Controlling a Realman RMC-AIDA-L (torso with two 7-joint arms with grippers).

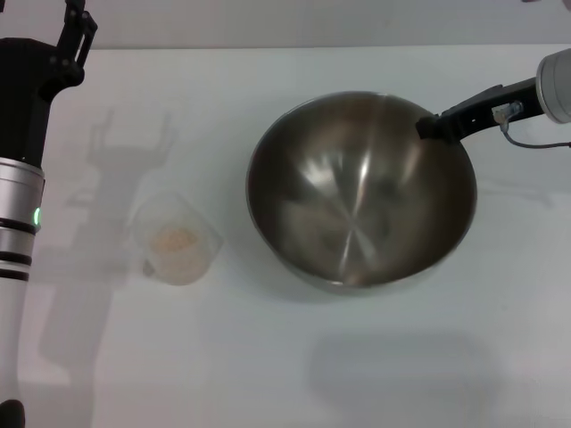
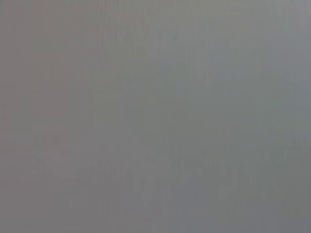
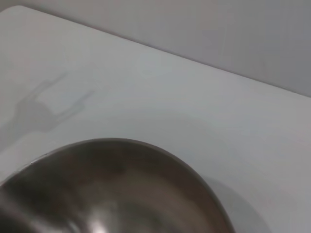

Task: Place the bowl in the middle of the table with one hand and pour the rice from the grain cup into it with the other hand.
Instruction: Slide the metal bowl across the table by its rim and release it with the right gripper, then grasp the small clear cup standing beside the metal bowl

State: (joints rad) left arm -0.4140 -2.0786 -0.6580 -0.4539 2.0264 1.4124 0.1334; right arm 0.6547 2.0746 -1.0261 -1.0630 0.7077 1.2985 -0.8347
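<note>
Bowl (image 1: 361, 192) sits mid-table (image 1: 285, 357), empty; our right gripper (image 1: 431, 125) is clamped on its far-right rim to position it. Grain cup (image 1: 178, 241) with rice (image 1: 176, 239) stands left of bowl, untouched. Left gripper (image 1: 76, 31) hangs far left of bowl; it is open.

bowl (image 1: 361, 192) on table (image 1: 268, 357) at right gripper (image 1: 430, 127) jaws (far-right rim); grain cup (image 1: 176, 239) with rice (image 1: 175, 239) well left.
</note>
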